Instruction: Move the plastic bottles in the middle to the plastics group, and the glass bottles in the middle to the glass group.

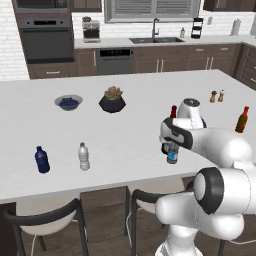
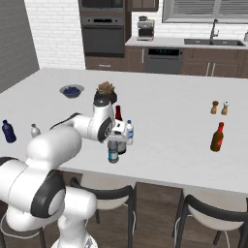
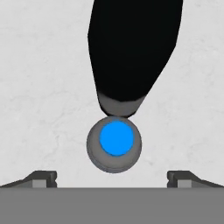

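We see the pincer (image 3: 112, 177), spread wide and empty, poised above the blue-capped plastic bottle (image 2: 113, 151) near the counter (image 1: 130, 140) front edge; next, we judge, descend and close.

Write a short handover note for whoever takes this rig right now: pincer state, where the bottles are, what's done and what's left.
Pincer: open, holding nothing, poised above the blue-capped plastic bottle near the counter's front edge.
Middle cluster: that bottle, the pale-capped plastic bottle and the dark glass bottle stand together, none moved yet.
Plastics group: navy bottle and white-labelled bottle at the counter's left end.
Glass group: red-brown bottle to the right, in front of the shakers.
Done: nothing sorted.
Left: both plastic bottles go left, the glass bottle goes right.
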Available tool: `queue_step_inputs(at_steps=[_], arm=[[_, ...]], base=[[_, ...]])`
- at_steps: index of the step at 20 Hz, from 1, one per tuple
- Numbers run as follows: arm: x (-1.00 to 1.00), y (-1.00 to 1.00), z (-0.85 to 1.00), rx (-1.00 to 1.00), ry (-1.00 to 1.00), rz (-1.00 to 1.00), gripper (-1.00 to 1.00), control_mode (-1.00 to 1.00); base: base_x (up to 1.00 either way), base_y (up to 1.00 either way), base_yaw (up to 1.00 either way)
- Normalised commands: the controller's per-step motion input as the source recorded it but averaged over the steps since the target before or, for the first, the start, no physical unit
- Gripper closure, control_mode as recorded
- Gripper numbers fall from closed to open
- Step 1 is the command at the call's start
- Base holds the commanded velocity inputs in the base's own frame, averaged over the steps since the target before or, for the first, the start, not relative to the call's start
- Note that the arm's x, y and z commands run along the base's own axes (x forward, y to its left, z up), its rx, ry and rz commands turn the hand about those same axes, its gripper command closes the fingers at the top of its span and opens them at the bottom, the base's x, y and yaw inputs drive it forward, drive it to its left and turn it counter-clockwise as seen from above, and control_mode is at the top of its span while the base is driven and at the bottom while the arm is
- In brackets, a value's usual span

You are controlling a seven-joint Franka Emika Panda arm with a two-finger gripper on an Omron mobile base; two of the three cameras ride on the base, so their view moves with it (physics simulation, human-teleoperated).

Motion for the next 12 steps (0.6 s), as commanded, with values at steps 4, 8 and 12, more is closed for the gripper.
queue_step_inputs(at_steps=[4,8,12], arm=[[0.08,0.00,-0.18,0.00,0.00,0.00,-1.00,-1.00],[0.08,0.00,-0.12,0.00,0.00,0.00,-1.00,-1.00],[0.06,0.00,-0.09,0.00,0.00,0.00,-1.00,-1.00]], base=[[0.00,0.00,0.00],[0.00,0.00,0.00],[0.00,0.00,0.00]])
